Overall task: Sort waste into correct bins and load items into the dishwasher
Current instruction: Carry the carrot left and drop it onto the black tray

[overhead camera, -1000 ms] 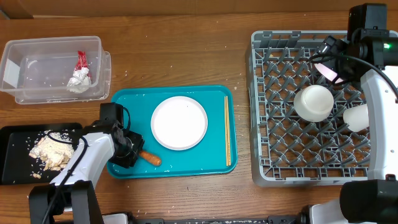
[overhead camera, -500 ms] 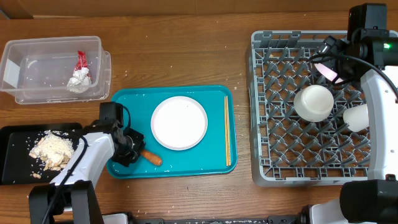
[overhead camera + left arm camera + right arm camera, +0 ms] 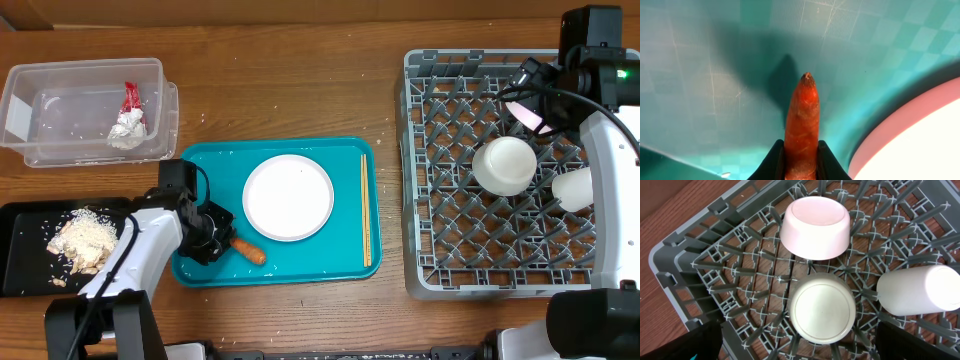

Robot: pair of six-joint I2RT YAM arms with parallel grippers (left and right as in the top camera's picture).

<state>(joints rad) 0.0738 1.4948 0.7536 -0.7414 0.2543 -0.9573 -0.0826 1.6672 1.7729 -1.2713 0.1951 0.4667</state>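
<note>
My left gripper (image 3: 224,245) is shut on the orange carrot piece (image 3: 250,253) at the teal tray's front left; the wrist view shows the carrot (image 3: 802,120) clamped between the fingers (image 3: 801,159). A white plate (image 3: 288,196) and wooden chopsticks (image 3: 365,207) lie on the tray. The clear tub (image 3: 60,150) holds the red wrapper (image 3: 130,96) and silvery-white wrapper (image 3: 126,130). The black tray (image 3: 15,265) holds beige scraps (image 3: 80,243). My right gripper (image 3: 799,345) is open above the grey rack (image 3: 420,270), over an upturned bowl (image 3: 822,307).
In the rack a second upturned bowl (image 3: 815,227) and a cup on its side (image 3: 922,295) lie near the bowl. The teal tray (image 3: 340,268) sits between the bins and the rack. Crumbs dot the wooden table near the tub.
My left gripper has shifted a little to the right along the teal tray with the carrot piece in it. The right arm has not moved.
</note>
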